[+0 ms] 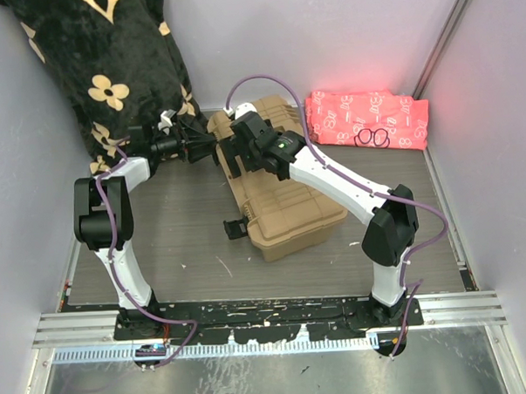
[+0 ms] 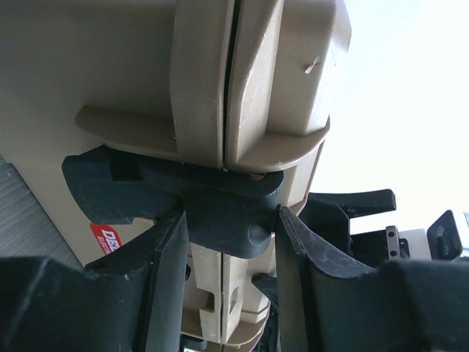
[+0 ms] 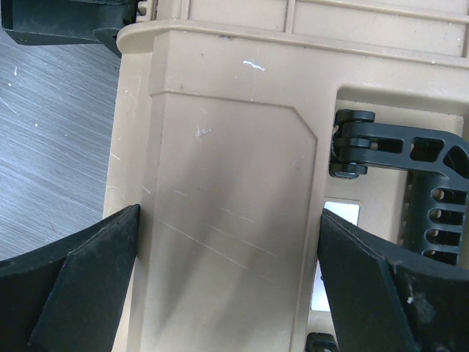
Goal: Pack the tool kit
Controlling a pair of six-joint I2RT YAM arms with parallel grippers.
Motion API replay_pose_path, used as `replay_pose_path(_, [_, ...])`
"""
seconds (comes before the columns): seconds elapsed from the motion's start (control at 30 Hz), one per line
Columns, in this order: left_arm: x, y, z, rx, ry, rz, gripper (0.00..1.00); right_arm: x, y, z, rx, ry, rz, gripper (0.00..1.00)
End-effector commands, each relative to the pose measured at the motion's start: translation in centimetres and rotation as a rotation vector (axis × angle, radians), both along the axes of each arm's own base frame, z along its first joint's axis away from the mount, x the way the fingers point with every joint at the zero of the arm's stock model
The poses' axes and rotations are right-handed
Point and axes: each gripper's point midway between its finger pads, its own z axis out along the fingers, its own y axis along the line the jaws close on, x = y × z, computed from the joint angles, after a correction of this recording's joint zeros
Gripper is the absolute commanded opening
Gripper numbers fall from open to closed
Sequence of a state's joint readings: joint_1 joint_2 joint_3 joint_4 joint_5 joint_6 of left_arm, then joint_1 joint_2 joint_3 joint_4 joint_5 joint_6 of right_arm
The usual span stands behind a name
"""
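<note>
Your toolbox [image 1: 290,213] lies closed in the middle of the desk [image 1: 178,240], so its contents are hidden from you. Your left hand [image 2: 231,218] is clamped on a black latch [image 2: 146,191] at the box's far end. Your right hand [image 3: 229,216] is spread wide over the tan shell beside the black handle [image 3: 432,191], gripping the shell. From above, both hands' fingertips are hard to make out.

The toolbox [image 1: 285,209] blocks the table's [image 1: 186,244] middle; blanket [image 1: 109,73] crowds the far left corner; cloth [image 1: 369,118] the far right; room along the near edge.
</note>
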State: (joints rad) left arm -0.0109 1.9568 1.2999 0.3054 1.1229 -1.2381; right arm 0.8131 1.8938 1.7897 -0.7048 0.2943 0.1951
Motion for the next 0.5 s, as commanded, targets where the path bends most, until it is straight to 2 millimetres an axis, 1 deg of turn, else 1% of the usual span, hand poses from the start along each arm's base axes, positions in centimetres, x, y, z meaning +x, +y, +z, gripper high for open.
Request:
replay_pose_path(0.0, [-3.7,-0.3,11.7,-0.037,-0.381,-0.114,0.0,-15.0,-3.4,-16.1,-0.287,0.768,0.14,0.89])
replay_pose_path(0.2, [-4.1,-0.3,12.5,-0.032,-0.38,-0.137,0.0,-15.0,-3.3,-16.0,-0.29,0.768,0.149,0.89])
replay_pose_path(0.27, [-4.1,-0.4,12.6,-0.025,-0.35,-0.152,0.0,-14.9,-3.2,-16.0,-0.291,0.768,0.151,0.89])
replay_pose_path(0.3, [-4.1,-0.3,12.4,-0.02,-0.295,-0.159,0.0,-14.8,-3.2,-16.0,-0.289,0.767,0.15,0.89])
replay_pose_path(0.37, [-4.2,-0.3,12.0,0.023,-0.276,-0.164,0.0,-14.8,-3.1,-16.0,-0.288,0.767,0.152,0.89])
replay_pose_path(0.47, [-4.7,0.0,11.9,0.105,-0.263,-0.164,0.0,-14.8,-3.1,-16.0,-0.287,0.768,0.153,0.89])
